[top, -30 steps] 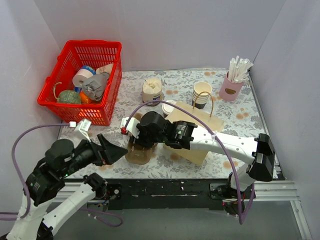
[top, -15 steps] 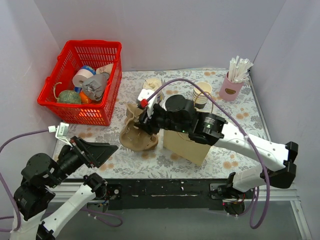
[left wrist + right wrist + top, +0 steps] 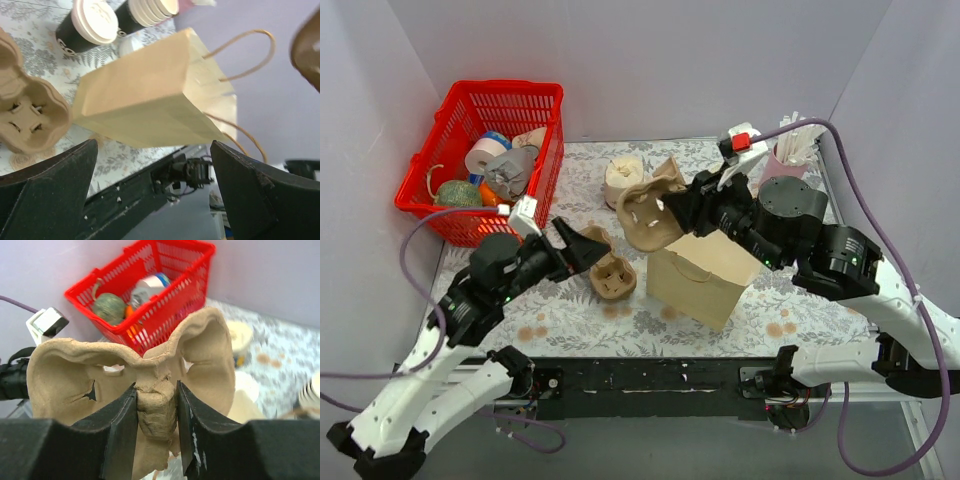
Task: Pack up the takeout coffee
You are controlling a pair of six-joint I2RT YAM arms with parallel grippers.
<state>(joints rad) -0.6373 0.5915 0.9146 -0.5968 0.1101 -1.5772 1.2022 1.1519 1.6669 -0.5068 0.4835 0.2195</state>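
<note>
The takeout coffee (image 3: 93, 24), a dark-sided cup with a flat white lid, stands behind the brown paper bag (image 3: 704, 276); in the top view it is hidden. In the right wrist view its lid (image 3: 244, 385) shows blurred. My right gripper (image 3: 156, 405) is shut on the centre post of a brown pulp cup carrier (image 3: 648, 212), held tilted in the air left of the bag's mouth. My left gripper (image 3: 598, 243) is open and holds nothing, just left of a second carrier (image 3: 613, 276) lying on the table.
A red basket (image 3: 531, 232) of odds and ends fills the back left. A cream jar (image 3: 623, 180) stands behind the held carrier. A stack of lidless cups (image 3: 151, 8) is beside the coffee. The bag (image 3: 150, 95) has looped handles.
My right arm has lifted one carrier off the table and swung it up and right toward the bag. The other carrier stayed down. My left arm has come forward beside it, jaws open.
</note>
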